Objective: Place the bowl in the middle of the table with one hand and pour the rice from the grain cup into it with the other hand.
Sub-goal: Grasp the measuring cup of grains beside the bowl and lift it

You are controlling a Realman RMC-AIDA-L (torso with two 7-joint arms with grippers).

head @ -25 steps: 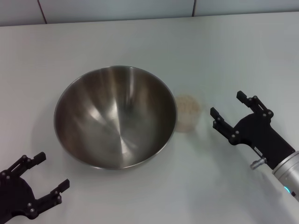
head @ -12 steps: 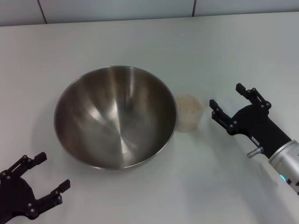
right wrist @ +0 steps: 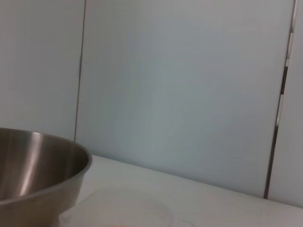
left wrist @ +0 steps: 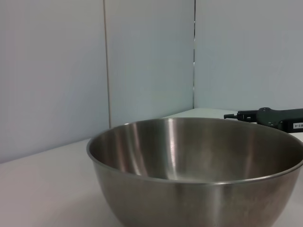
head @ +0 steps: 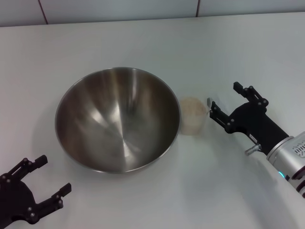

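The steel bowl (head: 117,119) stands empty on the white table (head: 143,43), a little left of its middle. It fills the left wrist view (left wrist: 199,175) and shows in the right wrist view (right wrist: 33,165). The grain cup (head: 192,115), full of rice (head: 191,108), stands right beside the bowl's right rim; its rim shows in the right wrist view (right wrist: 123,208). My right gripper (head: 223,101) is open, just right of the cup, its fingers pointing at it without touching. My left gripper (head: 42,177) is open and empty at the near left corner, apart from the bowl.
A tiled wall edge (head: 119,9) runs along the table's far side. The right gripper's finger shows beyond the bowl in the left wrist view (left wrist: 265,115).
My right gripper has moved left and a little away, closing in on the cup. The bowl, the cup and the left gripper have not moved.
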